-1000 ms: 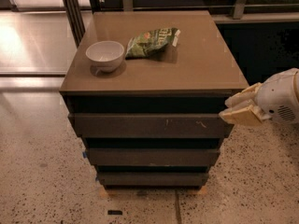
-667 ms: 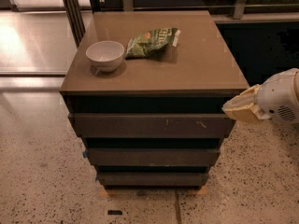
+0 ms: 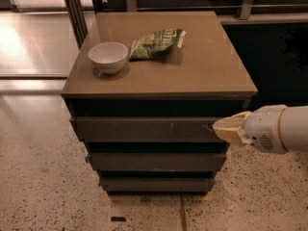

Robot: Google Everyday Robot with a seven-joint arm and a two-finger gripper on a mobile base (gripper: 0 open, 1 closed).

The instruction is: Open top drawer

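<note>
- Top drawer: widest of the three dark brown fronts, sits right under the cabinet top, with a dark gap between the two.
- It's a long flat panel with no handle. There are small pale scratches right of centre and one more mark close to its right end.
- My gripper is at the drawer's right end, at panel height, with the tan tip pointing left and overlapping the panel's right edge.
- Contact with the panel: cannot tell from this angle; the tip reads as right on it or just beside it.
- Jaw state: clenched. The tip shows as one tan wedge.
- My arm comes in from the right edge of the frame, white and roughly horizontal, level with the top drawer.
- Middle drawer and bottom drawer sit below it. Both are narrower and unmarked, each front stepped in under the one above.
- On the cabinet top there's a white bowl, upright, near the left edge.
- A green snack bag lies flat just right of the bowl, towards the back. The two look to be touching or nearly so.
- Both items are well apart from my gripper.
- The cabinet stands on a speckled floor, with tan pads showing under its front corners.
- Behind it, dark vertical frame bars at upper left and a dark panel at right.
</note>
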